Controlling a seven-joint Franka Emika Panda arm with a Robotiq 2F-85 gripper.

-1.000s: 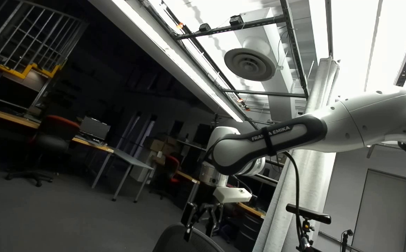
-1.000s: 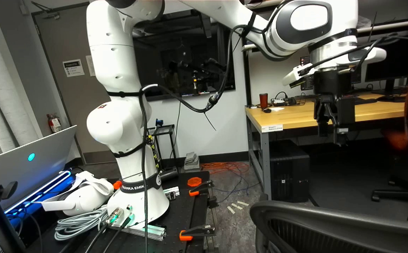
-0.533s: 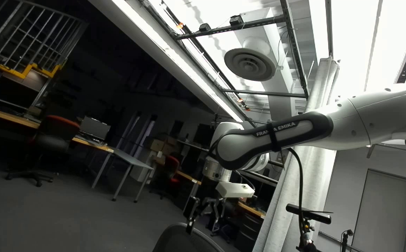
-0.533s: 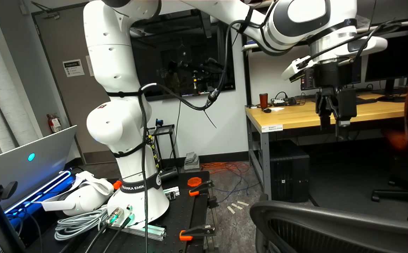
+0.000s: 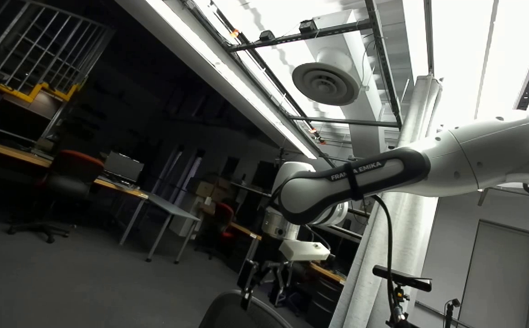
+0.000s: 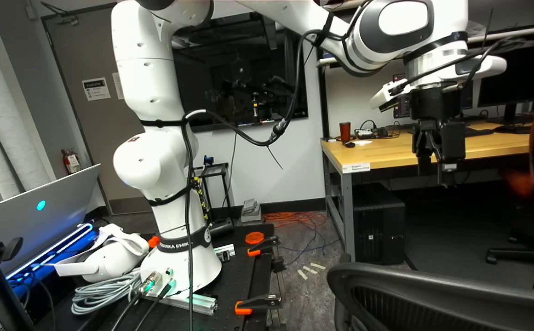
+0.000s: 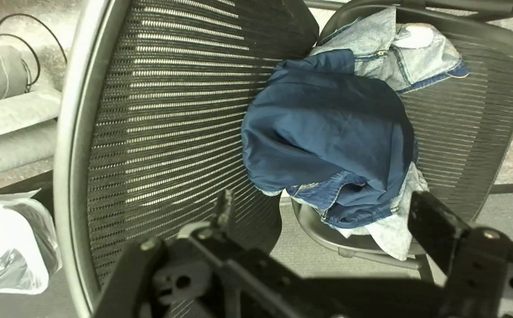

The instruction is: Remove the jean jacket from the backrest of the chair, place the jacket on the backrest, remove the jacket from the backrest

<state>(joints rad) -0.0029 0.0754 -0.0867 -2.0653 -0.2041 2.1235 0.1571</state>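
Gripper (image 7: 322, 196) slightly lower again, jean jacket (image 7: 327, 123) beneath

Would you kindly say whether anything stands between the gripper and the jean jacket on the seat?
In the wrist view, nothing visible stands between the open gripper and the jean jacket. The backrest rises beside the jacket, so a descent might brush it.

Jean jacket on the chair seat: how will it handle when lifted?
The jean jacket will likely sag, since it lies in loose folds. Its smooth blue cloth may slip when pinched; pale flaps spread over the seat might trail.
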